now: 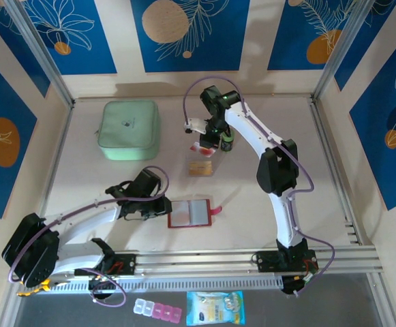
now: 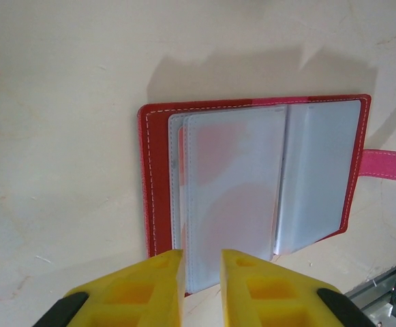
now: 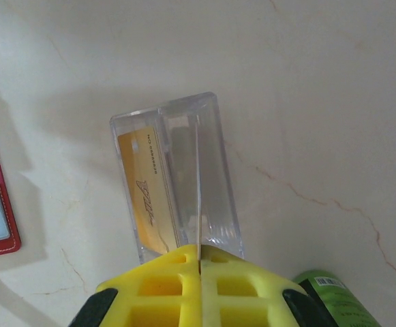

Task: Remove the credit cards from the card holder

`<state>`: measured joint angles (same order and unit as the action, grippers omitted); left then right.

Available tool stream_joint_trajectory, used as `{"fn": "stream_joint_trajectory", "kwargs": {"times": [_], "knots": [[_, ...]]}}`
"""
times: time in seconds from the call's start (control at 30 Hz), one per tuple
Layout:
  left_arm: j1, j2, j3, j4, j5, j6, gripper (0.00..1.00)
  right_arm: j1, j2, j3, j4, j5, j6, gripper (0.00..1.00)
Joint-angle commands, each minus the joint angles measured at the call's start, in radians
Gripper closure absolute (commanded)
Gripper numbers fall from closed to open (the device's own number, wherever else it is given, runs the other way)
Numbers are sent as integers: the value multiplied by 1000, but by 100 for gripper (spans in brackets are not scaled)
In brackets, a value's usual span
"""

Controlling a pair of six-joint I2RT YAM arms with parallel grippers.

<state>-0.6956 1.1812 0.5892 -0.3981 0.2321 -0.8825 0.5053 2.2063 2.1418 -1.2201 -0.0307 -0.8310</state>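
Observation:
The card holder (image 1: 189,213) lies open on the table, dark red with clear sleeves (image 2: 235,191) and a pink snap tab (image 2: 387,163). My left gripper (image 2: 201,272) sits at its left edge, jaws a narrow gap apart, and the lower edge of a sleeve reaches into that gap. Farther back, my right gripper (image 3: 199,251) is shut on a thin credit card (image 3: 199,194) seen edge-on, held upright over a clear plastic tray (image 3: 215,170). A tan-yellow credit card (image 3: 146,201) lies inside that tray. From above, the held card (image 1: 199,146) looks reddish below the right gripper (image 1: 206,142).
A mint-green pouch (image 1: 129,129) lies at the back left. A green bottle (image 1: 227,143) stands right beside the right gripper. A pill box (image 1: 158,310) and a snack packet (image 1: 215,306) lie in front of the rail (image 1: 252,260).

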Motion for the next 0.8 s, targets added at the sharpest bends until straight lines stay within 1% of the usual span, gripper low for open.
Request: {"fn": "stream_joint_trajectory", "kwargs": {"times": [0.0, 0.57, 0.63, 0.7, 0.77], "knots": [[12, -35, -26, -38, -18, -10, 80, -1, 30, 30, -45, -30, -31, 100], [28, -62, -42, -50, -13, -5, 80, 19, 88, 27, -81, -80, -46, 100], [29, -62, -43, -51, -11, -5, 80, 24, 98, 26, -76, -85, -41, 96], [28, -64, -42, -53, -11, -4, 80, 26, 105, 30, -70, -85, -36, 88], [28, -61, -41, -54, -10, -3, 80, 24, 104, 32, -55, -65, -24, 82]]}}
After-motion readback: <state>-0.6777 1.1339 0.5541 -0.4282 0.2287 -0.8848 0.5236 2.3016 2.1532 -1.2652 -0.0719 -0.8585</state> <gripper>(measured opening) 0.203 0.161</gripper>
